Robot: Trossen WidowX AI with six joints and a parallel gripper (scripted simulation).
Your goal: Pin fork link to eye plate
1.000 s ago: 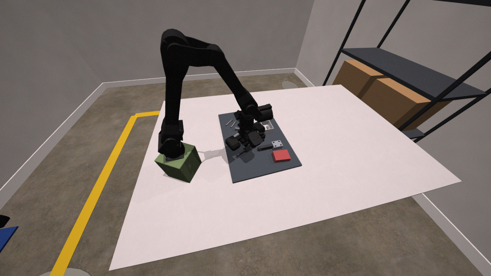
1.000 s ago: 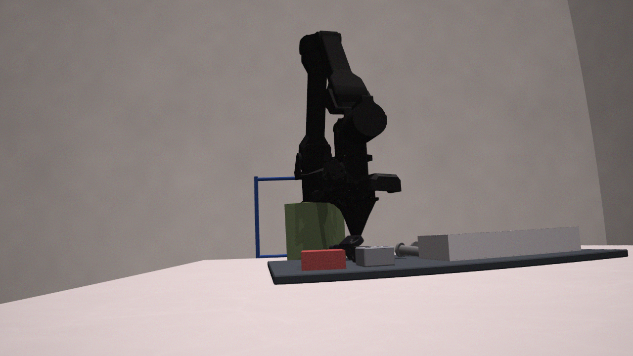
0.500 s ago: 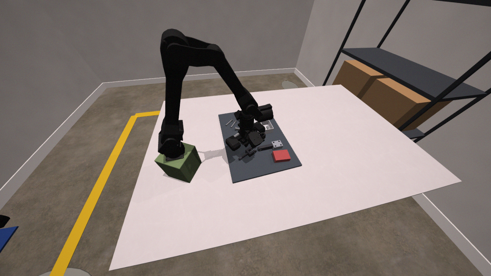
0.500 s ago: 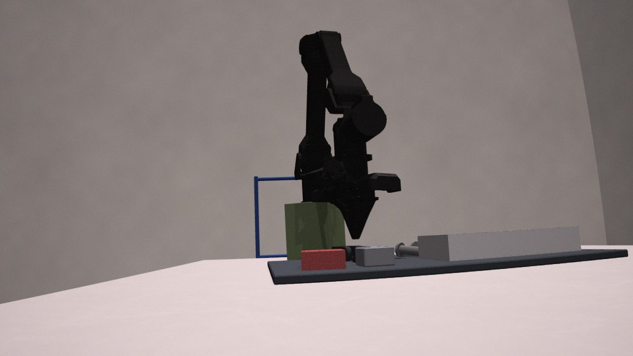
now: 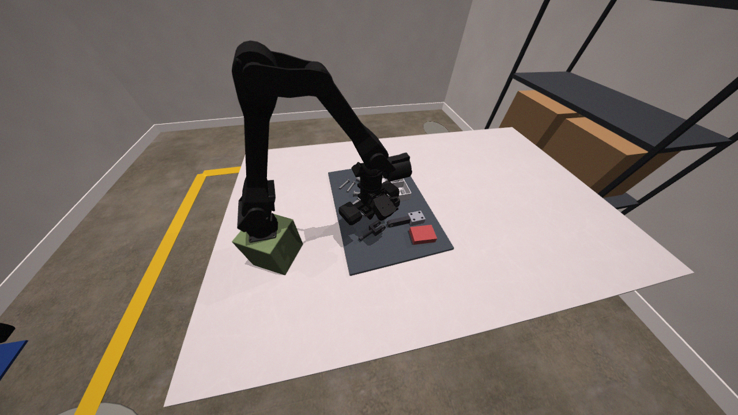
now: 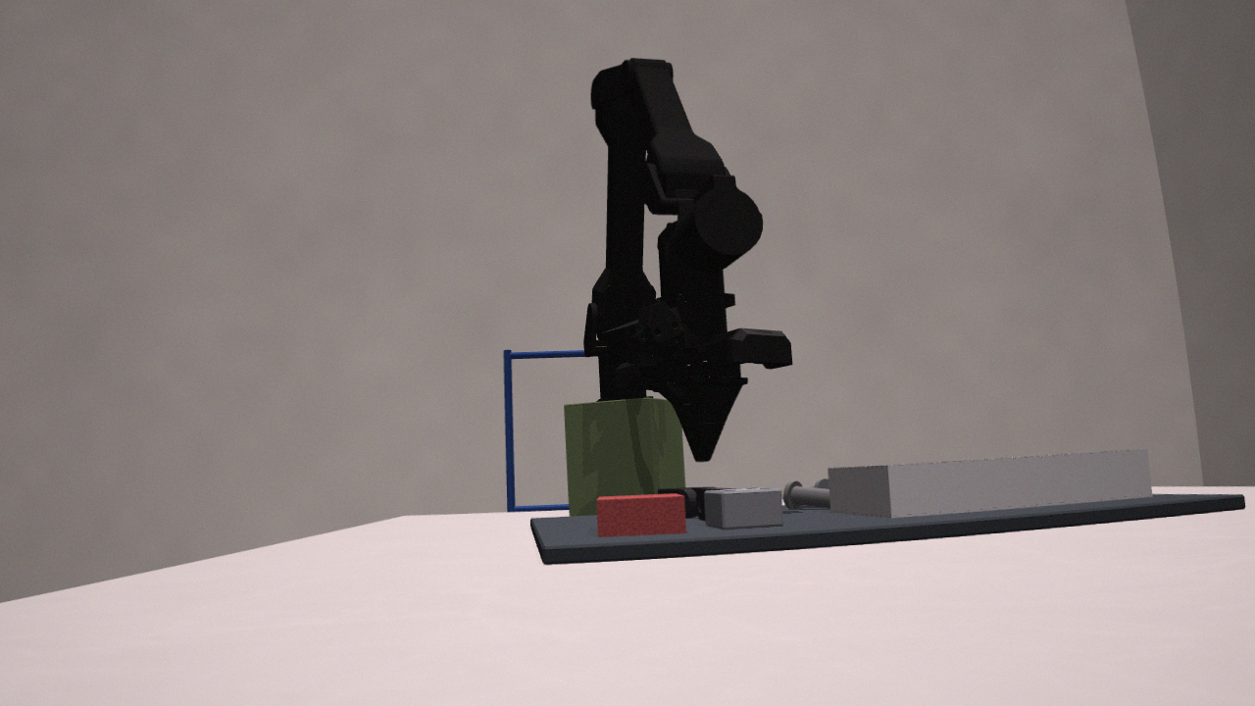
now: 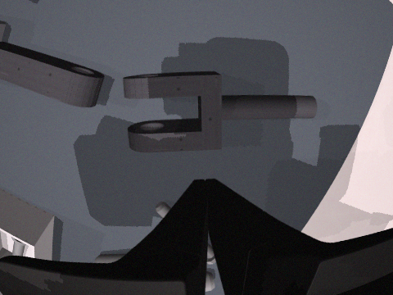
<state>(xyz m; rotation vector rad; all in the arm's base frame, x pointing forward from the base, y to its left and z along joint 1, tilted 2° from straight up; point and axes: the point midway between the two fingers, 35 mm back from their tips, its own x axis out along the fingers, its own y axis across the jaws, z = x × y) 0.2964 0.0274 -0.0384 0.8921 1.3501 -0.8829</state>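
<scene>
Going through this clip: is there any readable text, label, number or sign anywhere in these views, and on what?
None can be read.
A white card or tray on the dark board, partly behind the gripper, shows dark marks, too small to tell whether they are text.
The green block under the arm has a faint mark on one face; unreadable.
The cardboard boxes, red block and fork link show no lettering.

Even, dim light; soft blocky shadows (wrist view curved at edges).
</scene>
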